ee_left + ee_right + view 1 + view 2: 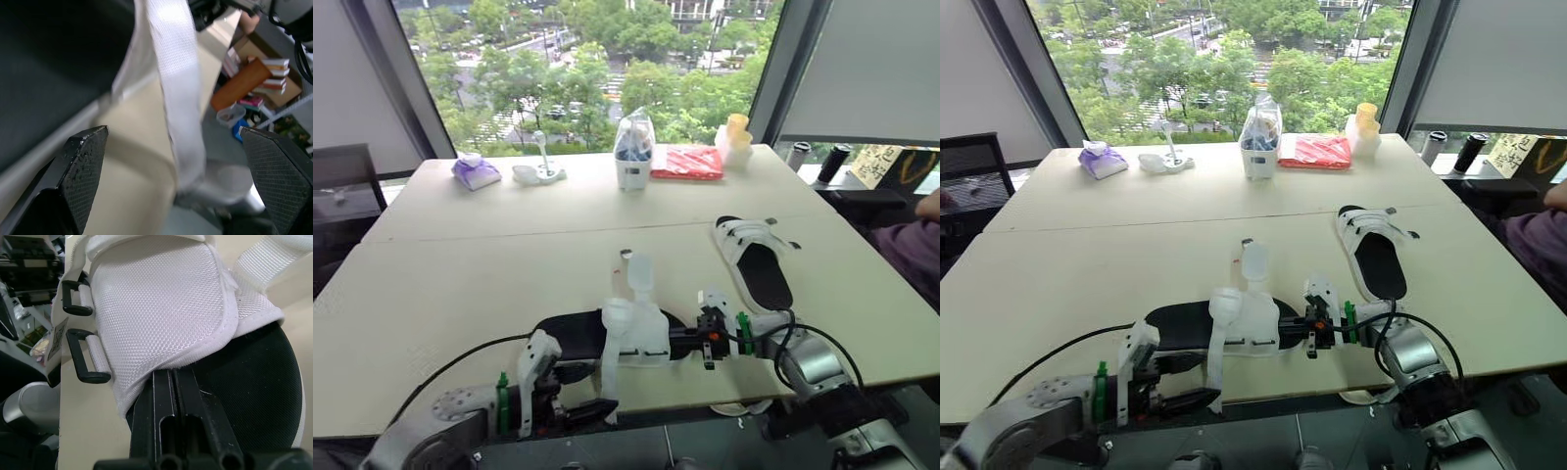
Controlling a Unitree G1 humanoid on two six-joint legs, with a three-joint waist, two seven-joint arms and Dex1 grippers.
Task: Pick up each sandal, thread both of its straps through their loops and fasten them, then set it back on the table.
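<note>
The near sandal (570,333), black-soled with a white upper (161,308), lies at the table's front edge. My right gripper (683,343) is shut on its right side, where the white upper meets the sole. Two black loops (87,363) sit on the upper's side. One white strap (178,93) hangs down over the table edge between the wide-apart fingers (83,166) of my open left gripper (589,392). Another strap (638,276) stands up behind the upper. The second sandal (759,259) lies flat further back on the right.
Along the far side stand a clear bag of items (633,152), a red packet (687,163), white cups (736,142), a purple pack (475,171) and a small white stand (538,172). A person's arm (915,245) shows at the right edge.
</note>
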